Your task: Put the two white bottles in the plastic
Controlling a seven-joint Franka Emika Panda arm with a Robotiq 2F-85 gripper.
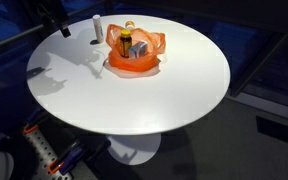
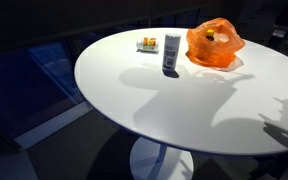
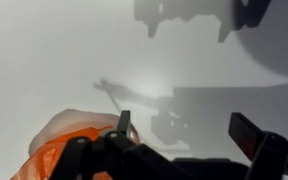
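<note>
An orange plastic bag (image 1: 134, 55) sits open on the round white table (image 1: 134, 100), with a dark and yellow item inside; it shows in both exterior views (image 2: 214, 47). One white bottle (image 2: 171, 53) stands upright beside the bag (image 1: 97, 30). A second small white container (image 2: 147, 43) lies on its side behind it. My gripper (image 1: 60, 24) hangs above the table's edge, apart from the bottles. In the wrist view the gripper (image 3: 184, 130) is open and empty over bare table, with the bag (image 3: 59, 140) at the lower left.
The table stands on a single white pedestal (image 2: 159, 160). Dark floor and dark surroundings lie around it. The gripper's shadow falls on the tabletop (image 2: 279, 115). Equipment with orange parts sits below the table edge (image 1: 49, 155).
</note>
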